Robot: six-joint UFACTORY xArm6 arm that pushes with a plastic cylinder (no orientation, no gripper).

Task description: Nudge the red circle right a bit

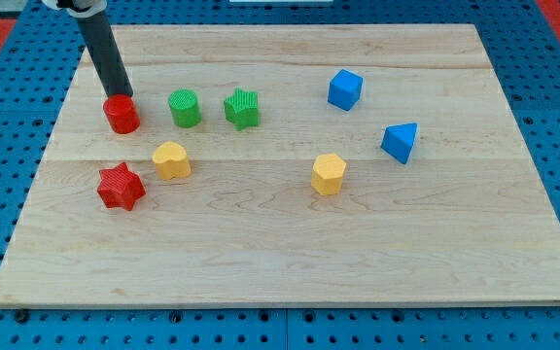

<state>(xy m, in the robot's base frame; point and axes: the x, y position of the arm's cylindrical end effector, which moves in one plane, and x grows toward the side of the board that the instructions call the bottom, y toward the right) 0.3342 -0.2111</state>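
My tip (118, 95) sits at the upper edge of the red circle (122, 115), touching it or very nearly so; exact contact cannot be resolved. The rod (103, 53) rises from there toward the view's top-left, slightly tilted in the picture. There are no jaws on this arm, only the plain rod end, so nothing is open, closed or grasped.

Red circle: a short cylinder directly below my tip in the view, in the upper-left part of the wooden board (290, 243).

Just to the view's right of my tip: green circle (185, 108), a clear gap between it and the red circle. Further right in the same row: green star (243, 108), close beside the green circle, not touching.

Below my tip and a little right: yellow block (171, 160), rounded, exact shape unclear. Below my tip, lower still: red star (121, 187), apart from the yellow block.

Well to the right of my tip: yellow hexagon (328, 174) near the board's middle, blue cube (344, 89) toward the view's top, blue triangle (401, 142) furthest right. All three stand apart from one another.

The board rests on a blue perforated surface (8, 117).
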